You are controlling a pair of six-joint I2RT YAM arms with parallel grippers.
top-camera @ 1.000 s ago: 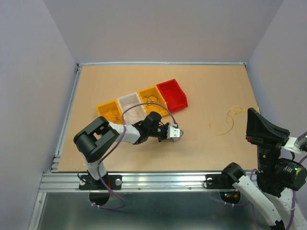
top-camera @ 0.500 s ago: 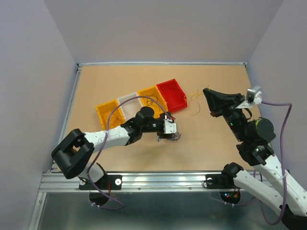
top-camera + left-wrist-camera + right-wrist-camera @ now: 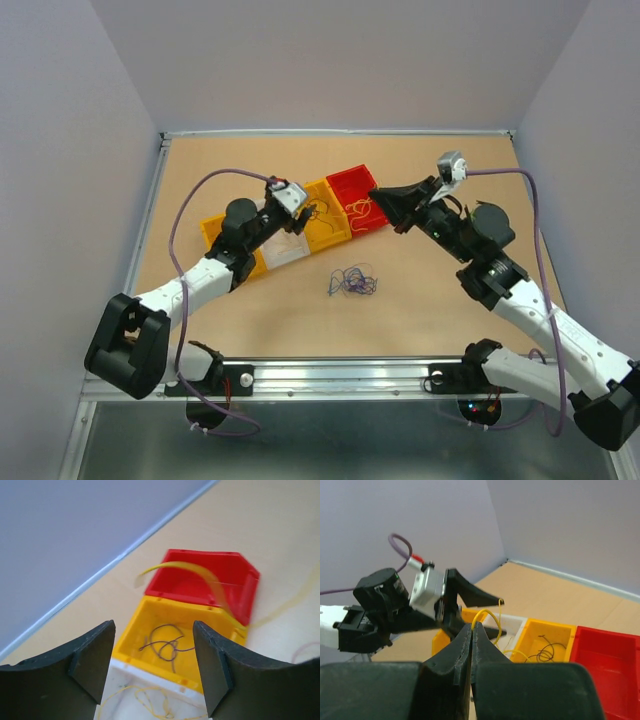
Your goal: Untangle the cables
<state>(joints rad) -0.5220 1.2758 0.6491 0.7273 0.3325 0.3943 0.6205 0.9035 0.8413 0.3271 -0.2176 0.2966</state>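
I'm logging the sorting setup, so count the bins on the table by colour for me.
Yellow bins: 2
White bin: 1
Red bin: 1
Total: 4 bins

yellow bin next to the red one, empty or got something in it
Not empty. In the left wrist view the yellow bin beside the red bin holds a thin dark wire, loosely looped on its floor.
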